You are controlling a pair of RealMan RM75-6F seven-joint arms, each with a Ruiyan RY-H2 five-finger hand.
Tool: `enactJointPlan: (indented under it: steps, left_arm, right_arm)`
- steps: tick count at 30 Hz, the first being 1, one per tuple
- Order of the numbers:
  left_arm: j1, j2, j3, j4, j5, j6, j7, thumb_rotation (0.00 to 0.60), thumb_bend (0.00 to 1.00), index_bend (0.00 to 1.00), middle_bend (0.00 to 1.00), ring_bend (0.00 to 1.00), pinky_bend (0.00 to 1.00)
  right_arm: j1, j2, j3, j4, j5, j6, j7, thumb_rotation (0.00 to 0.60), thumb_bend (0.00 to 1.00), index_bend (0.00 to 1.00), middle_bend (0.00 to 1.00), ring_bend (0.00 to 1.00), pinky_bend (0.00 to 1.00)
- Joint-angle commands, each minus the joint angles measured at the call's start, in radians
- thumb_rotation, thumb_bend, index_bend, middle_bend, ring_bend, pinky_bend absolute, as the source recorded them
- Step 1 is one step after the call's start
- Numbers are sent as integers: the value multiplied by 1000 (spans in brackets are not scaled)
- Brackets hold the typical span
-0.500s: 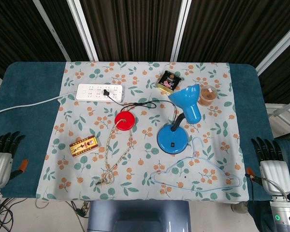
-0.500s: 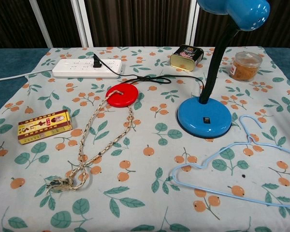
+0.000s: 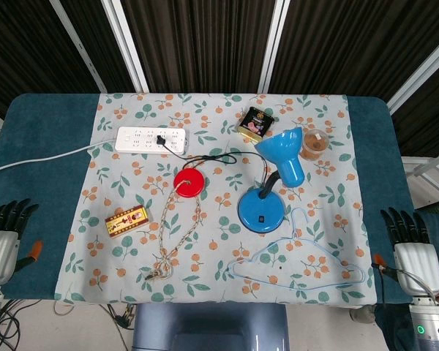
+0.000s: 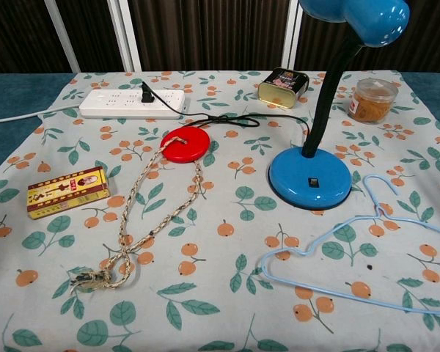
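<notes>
A blue lamp point(image 3: 267, 197), red disc point(image 3: 189, 182), pale blue hanger point(image 3: 300, 263) and white power strip point(image 3: 151, 140) lie on an orange-and-leaf patterned cloth point(image 3: 132, 175).

A teal-topped table point(image 3: 47, 131) carries a white floral cloth with orange fruit and green leaves point(image 3: 132, 241). Beyond its far edge hang dark pleated curtains point(image 3: 197, 44) crossed by slanted white bars point(image 3: 128, 44).
</notes>
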Motion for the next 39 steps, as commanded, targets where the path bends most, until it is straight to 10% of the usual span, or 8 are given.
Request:
enactJointPlan:
  steps: [1, 14, 23, 39]
  left_arm:
    - [0, 0, 0, 0, 1, 1, 0, 600, 361, 144, 71, 55, 105]
    - [0, 0, 0, -1, -2, -2, 1, 600, 361, 144, 71, 55, 105]
    - [-2, 2, 0, -4, -7, -9, -2, 600, 361, 144, 71, 55, 105]
    - [-2, 3, 0, -6, -10, -11, -3, 600, 361, 144, 71, 55, 105]
  right_arm:
    - [-1, 2, 0, -3, 2, -2, 2, 600, 293, 25, 92, 58, 0]
    - [6, 1, -14, -4, -10, -24, 29, 600, 294, 9, 107, 219, 212]
    - [36, 23, -44, -18, -15, -114, 63, 600, 293, 0, 442, 581, 424]
    - [249, 11, -14, -106, 15, -434, 17, 600, 496, 0, 681, 786, 640]
